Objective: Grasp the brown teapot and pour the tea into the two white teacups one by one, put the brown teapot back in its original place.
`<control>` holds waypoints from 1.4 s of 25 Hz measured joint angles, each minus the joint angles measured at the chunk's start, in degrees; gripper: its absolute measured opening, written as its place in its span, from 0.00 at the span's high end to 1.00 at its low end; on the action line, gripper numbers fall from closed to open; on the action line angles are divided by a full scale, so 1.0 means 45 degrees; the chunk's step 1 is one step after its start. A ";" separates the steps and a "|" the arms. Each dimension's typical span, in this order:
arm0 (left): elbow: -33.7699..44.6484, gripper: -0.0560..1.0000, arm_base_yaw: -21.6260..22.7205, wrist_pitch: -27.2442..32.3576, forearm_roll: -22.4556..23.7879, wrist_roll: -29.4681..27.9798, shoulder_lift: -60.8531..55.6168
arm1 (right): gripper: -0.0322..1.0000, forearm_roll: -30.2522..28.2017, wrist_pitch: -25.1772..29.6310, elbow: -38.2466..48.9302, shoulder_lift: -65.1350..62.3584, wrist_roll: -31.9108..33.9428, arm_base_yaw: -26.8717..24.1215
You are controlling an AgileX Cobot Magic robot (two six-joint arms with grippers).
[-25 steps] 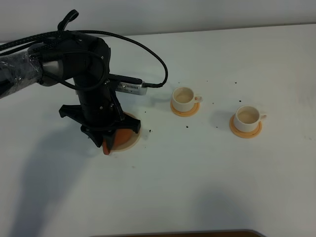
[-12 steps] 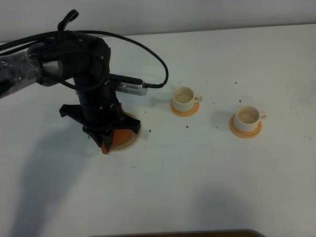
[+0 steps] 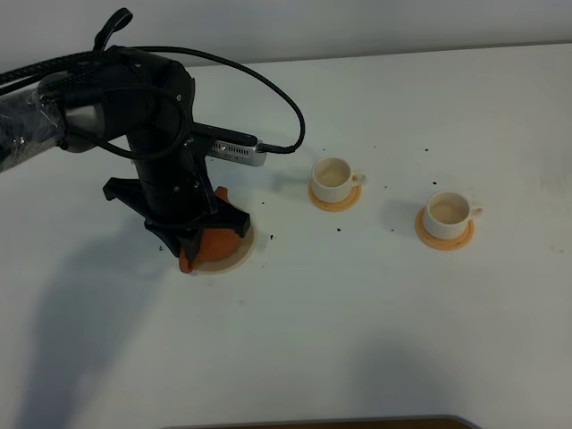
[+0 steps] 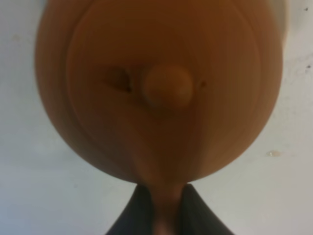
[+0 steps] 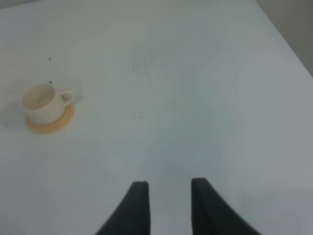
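Grasp step: my left gripper (image 4: 161, 215) is clamped on the brown teapot's (image 4: 161, 88) handle; next, lift toward the three-o'clock teacup (image 3: 334, 179). My right gripper's (image 5: 166, 205) closure: cannot tell.

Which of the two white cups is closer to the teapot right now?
The left cup, handle pointing right, sits closer to the teapot held by the left gripper; the other cup stands farther right.
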 joint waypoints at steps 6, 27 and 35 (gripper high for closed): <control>0.0000 0.81 0.0000 0.0000 0.0313 0.0250 -0.0035 | 0.74 0.0000 0.0000 0.0000 0.0000 0.0000 0.0000; 0.0079 0.81 0.0000 -0.0718 0.0861 0.1302 -0.1010 | 0.74 0.0000 0.0000 0.0000 0.0000 0.0000 0.0000; 0.0092 0.81 -0.0023 -0.2372 0.0861 0.4557 -0.1156 | 0.74 0.0000 0.0000 0.0000 0.0000 -0.0015 0.0000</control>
